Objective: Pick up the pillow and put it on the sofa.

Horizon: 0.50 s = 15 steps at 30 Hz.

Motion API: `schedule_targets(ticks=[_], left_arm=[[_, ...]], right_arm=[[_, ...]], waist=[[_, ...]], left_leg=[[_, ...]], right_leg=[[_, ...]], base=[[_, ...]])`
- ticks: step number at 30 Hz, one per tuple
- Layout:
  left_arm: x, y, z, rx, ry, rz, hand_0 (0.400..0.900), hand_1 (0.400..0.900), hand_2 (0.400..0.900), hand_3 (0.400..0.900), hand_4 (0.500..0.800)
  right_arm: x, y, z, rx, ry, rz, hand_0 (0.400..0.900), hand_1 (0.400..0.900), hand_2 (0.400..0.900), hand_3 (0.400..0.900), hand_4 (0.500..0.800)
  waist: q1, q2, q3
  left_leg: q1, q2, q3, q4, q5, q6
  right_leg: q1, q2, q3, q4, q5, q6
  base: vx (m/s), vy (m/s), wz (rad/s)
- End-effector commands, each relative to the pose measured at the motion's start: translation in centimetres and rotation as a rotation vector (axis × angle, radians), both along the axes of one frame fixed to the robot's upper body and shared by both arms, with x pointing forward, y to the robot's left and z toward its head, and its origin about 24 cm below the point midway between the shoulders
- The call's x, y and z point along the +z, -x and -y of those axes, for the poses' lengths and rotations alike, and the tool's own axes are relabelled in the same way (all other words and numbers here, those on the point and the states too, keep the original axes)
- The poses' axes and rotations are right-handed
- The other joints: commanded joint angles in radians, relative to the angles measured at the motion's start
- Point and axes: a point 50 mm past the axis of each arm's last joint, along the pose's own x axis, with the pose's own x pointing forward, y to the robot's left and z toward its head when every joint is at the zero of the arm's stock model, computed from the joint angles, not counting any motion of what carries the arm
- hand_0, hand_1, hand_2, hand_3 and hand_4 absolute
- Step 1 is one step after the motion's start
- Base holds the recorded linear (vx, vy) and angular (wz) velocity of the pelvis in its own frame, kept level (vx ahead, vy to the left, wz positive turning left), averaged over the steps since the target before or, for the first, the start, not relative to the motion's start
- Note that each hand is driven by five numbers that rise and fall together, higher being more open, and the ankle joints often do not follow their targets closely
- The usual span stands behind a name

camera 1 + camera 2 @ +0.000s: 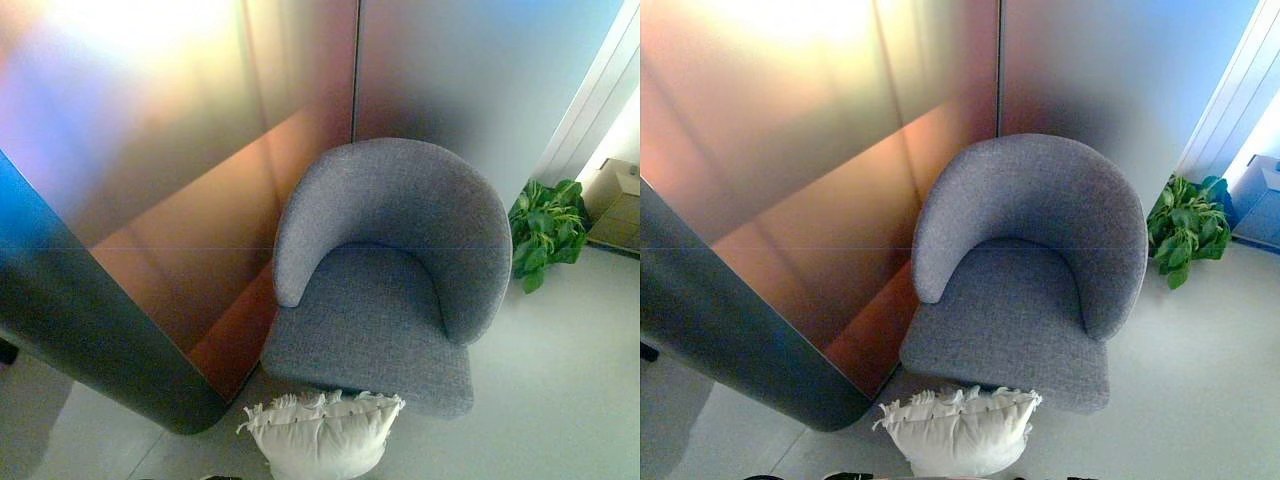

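Observation:
A white pillow with a fringed edge stands at the bottom middle of both views, just in front of the seat's front edge; it also shows in the right eye view. The sofa is a grey fabric armchair with a curved back, standing in the middle against the wall. Its seat holds nothing. Neither hand shows in either view.
A glossy panelled wall runs behind and to the left of the armchair. A dark curved wall end juts out at the left. A green potted plant stands at the right, with a cardboard box behind it.

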Motion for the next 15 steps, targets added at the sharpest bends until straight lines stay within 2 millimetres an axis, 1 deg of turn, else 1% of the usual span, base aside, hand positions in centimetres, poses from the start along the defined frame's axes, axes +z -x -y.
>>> schedule_targets(ticks=[1,7,12,15], left_arm=[[0.4,-1.4,-0.9,0.001,-0.026,0.021,0.9,0.9,0.9,0.9,0.8],[0.4,-1.9,-0.4,0.019,0.006,0.054,0.9,0.9,0.9,0.9,0.8],[0.6,-2.1,-0.9,0.134,-0.017,0.055,0.9,0.9,0.9,0.9,0.8],[0.9,-3.1,-1.3,0.203,-0.024,0.084,0.9,0.9,0.9,0.9,0.8]], right_arm=[[0.2,-2.1,-0.3,0.023,0.005,0.026,0.9,0.9,0.9,0.9,0.8],[0.2,-2.1,-0.3,0.029,0.006,0.025,0.9,0.9,0.9,0.9,0.8],[0.4,-2.4,0.0,0.047,0.016,0.03,0.9,0.9,0.9,0.9,0.8],[0.8,-3.7,0.3,0.069,0.032,0.06,0.9,0.9,0.9,0.9,0.8]], waist=[[-0.02,-0.031,0.026],[-0.018,-0.031,0.034],[-0.019,-0.03,0.054],[-0.022,-0.025,0.088]], left_leg=[[0.029,-0.082,-0.013,0.0,-0.088,0.026],[0.022,-0.082,-0.012,0.002,-0.086,0.026],[0.004,-0.081,-0.013,0.005,-0.081,0.025],[-0.034,-0.076,-0.01,0.011,-0.07,0.023]], right_leg=[[0.006,-0.002,-0.034,0.005,-0.012,0.058],[0.0,-0.003,-0.034,0.005,-0.009,0.06],[-0.019,-0.004,-0.03,0.007,-0.004,0.059],[-0.062,-0.007,-0.024,0.014,0.004,0.057]], base=[[0.0,0.0,0.0],[0.0,0.0,0.0],[0.0,0.0,0.0],[-0.08,0.032,-0.01]])
